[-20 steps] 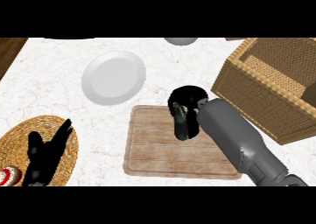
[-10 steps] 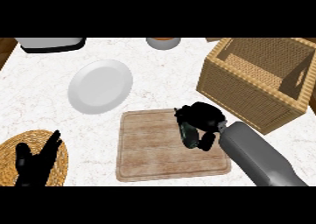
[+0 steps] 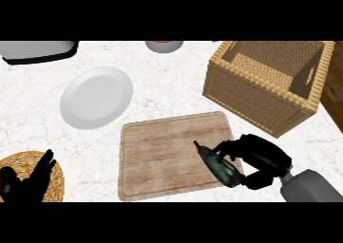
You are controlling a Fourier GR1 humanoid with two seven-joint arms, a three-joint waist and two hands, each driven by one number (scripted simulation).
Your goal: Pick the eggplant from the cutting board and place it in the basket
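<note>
Eggplant in the right hand at the cutting board right edge, basket near, left hand at lower left.

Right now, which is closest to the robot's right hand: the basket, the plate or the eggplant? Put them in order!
1. Eggplant: held by the right hand, at the cutting board edge.
2. Basket: just beyond the hand, upper right of the head view.
3. Plate: far across, upper left.

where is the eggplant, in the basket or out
Out. The right hand curls round the eggplant at the right edge of the cutting board, short of the basket, whose visible inside holds nothing.
</note>
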